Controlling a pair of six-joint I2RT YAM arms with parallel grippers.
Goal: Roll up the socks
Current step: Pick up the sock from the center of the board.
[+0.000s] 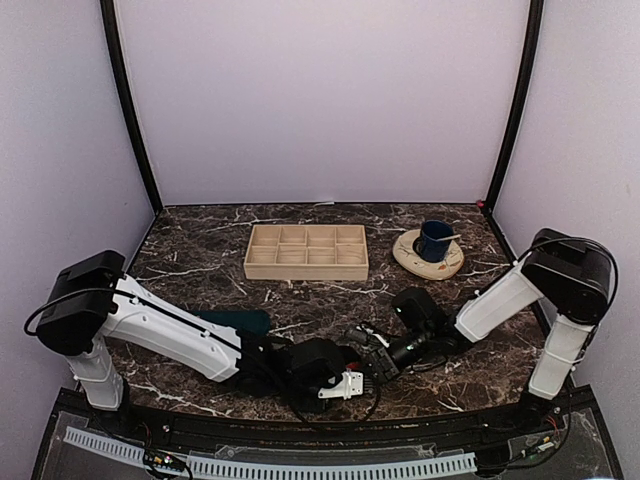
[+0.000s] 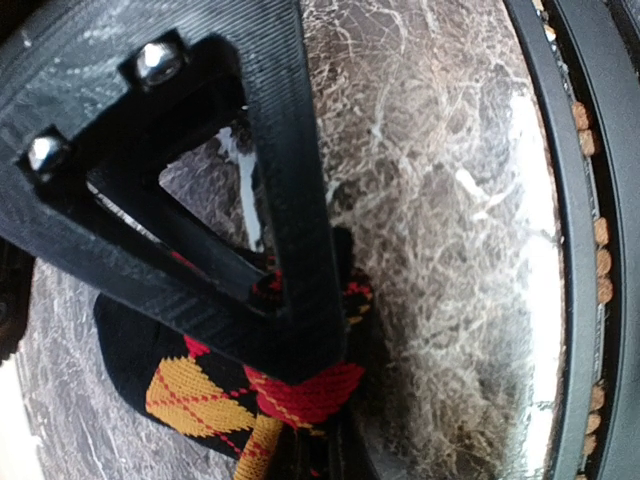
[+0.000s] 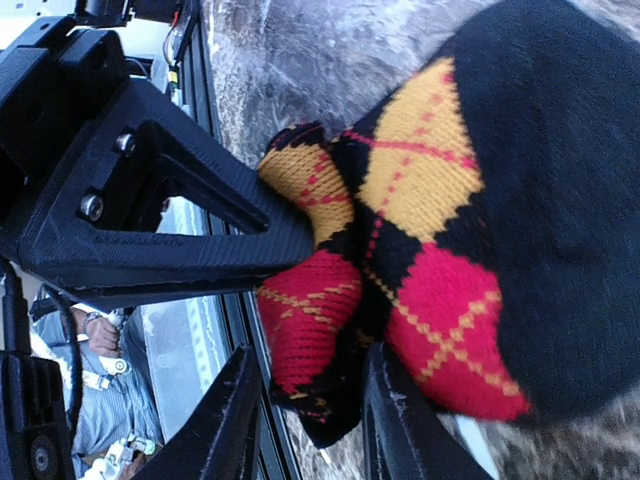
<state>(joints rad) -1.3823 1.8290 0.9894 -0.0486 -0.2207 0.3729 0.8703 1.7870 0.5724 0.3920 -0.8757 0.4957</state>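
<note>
Tabletop [image 1: 200,262]: dark marble with white veins; both arms reach low over its near middle.
Left arm [image 1: 170,330]: stretched from the left base toward the front centre, its wrist close to the right arm's wrist.
Right arm [image 1: 500,305]: angled in from the right base, its wrist just beside the left one.
Argyle sock [image 3: 450,200]: black with orange and red diamonds. It lies on the tabletop at the front centre, under the two wrists, with one end folded into a thick bunch. In the top view the arms hide nearly all of it.
Left fingers [image 2: 290,200]: pressed together, pinching a bunched fold of the argyle sock [image 2: 200,390] right at the tips. The rest of the sock spreads flat on the marble below them.
Right fingers [image 3: 200,240]: spread apart, with the sock's folded red-and-orange end lying between them. The upper tip touches the fabric. Whether the lower one touches it, I cannot tell.
Teal sock [image 1: 238,321]: lies flat on the tabletop just behind the left arm, partly hidden by it and apart from the argyle sock.
Tray [image 1: 306,272]: a pale wooden box with compartments, at mid-table, well behind the wrists.
Cup [image 1: 435,240]: dark blue and upright, standing on a plate.
Plate [image 1: 404,254]: round and cream, to the right of the tray.
</note>
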